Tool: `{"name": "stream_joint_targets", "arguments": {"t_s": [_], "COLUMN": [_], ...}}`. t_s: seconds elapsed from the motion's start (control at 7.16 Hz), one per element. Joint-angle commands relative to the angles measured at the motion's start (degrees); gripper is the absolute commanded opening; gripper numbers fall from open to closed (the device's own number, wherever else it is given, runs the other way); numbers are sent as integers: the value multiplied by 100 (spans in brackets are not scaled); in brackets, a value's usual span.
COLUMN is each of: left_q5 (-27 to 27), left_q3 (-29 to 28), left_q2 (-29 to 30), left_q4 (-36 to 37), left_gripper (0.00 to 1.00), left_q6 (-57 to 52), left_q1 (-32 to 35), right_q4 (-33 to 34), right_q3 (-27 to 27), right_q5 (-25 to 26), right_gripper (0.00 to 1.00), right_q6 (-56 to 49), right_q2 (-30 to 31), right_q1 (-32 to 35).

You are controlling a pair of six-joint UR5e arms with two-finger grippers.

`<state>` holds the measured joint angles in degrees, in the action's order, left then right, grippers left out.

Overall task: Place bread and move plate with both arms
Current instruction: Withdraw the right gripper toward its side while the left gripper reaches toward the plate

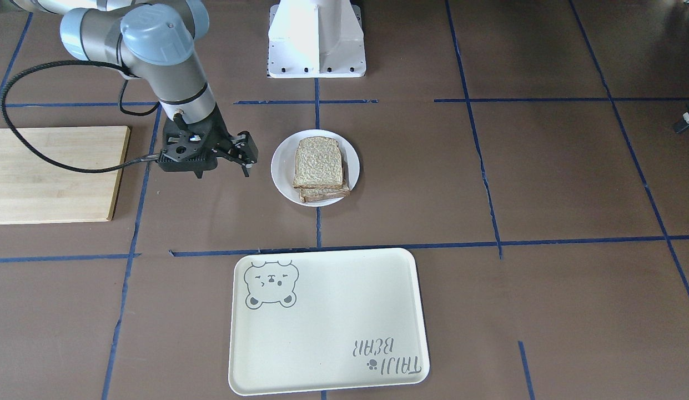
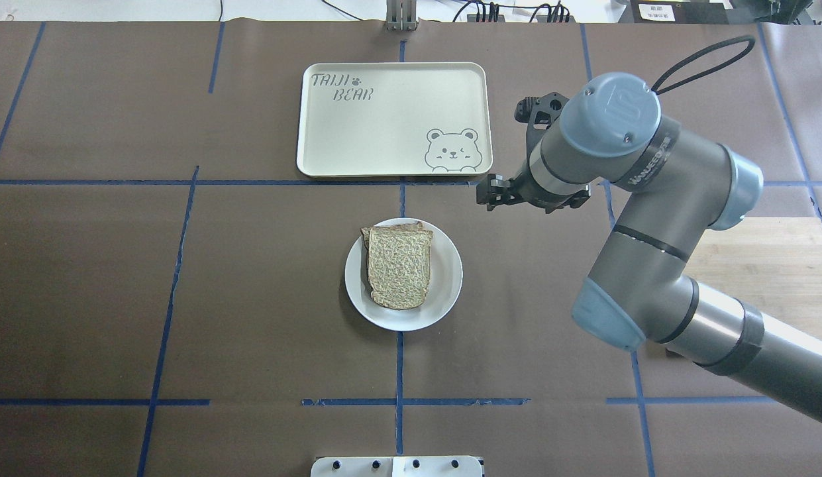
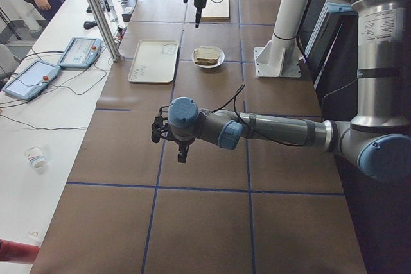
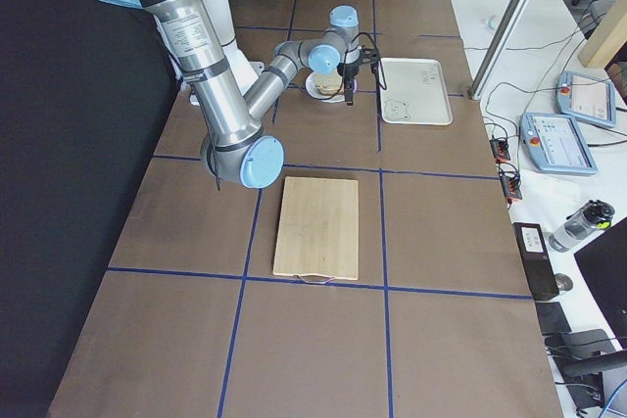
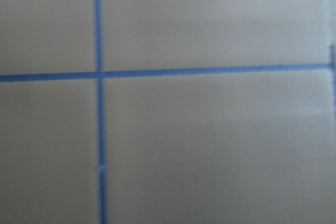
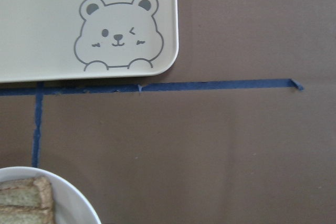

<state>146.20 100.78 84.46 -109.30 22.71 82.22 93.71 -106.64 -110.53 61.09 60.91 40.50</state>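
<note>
The white plate sits mid-table. A pale bread slice lies on it, stacked on another slice whose edge shows below. In the overhead view the plate and bread are at centre. My right gripper hangs beside the plate, apart from it, open and empty. The right wrist view shows the plate's rim and a bread corner. My left gripper hovers over bare table far from the plate. I cannot tell if it is open or shut.
A cream bear tray lies beyond the plate, on the operators' side, and also shows in the overhead view. A wooden board lies on the robot's right side. The white robot base stands behind the plate. Blue tape lines cross the brown table.
</note>
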Motion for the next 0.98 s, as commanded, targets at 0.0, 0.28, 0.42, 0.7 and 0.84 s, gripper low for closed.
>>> {"name": "stream_joint_targets", "arguments": {"t_s": [0.0, 0.28, 0.42, 0.7, 0.84], "left_q5": [-13, -231, -546, -1808, -2432], "left_q3": [-49, 3, -5, -32, -119], "left_q2": [306, 912, 1097, 1362, 1432], "left_q4": [-1641, -1962, -2381, -3592, -4207], "left_gripper": [100, 100, 100, 100, 99], "left_q6": [2638, 4147, 4815, 6721, 7346], "left_q1": [-931, -1653, -2092, -3268, -3787], "right_q4": [763, 772, 781, 816, 894], "right_q3": [-313, -304, -304, -191, -129], "right_q5": [-589, -1397, -1584, -1848, -1919], "right_gripper": [100, 100, 100, 100, 100], "right_q6": [-1279, -2594, -3306, -4381, -5038], "right_q2": [261, 779, 1095, 1580, 1764], "right_q1": [824, 1799, 2204, 2943, 3242]}}
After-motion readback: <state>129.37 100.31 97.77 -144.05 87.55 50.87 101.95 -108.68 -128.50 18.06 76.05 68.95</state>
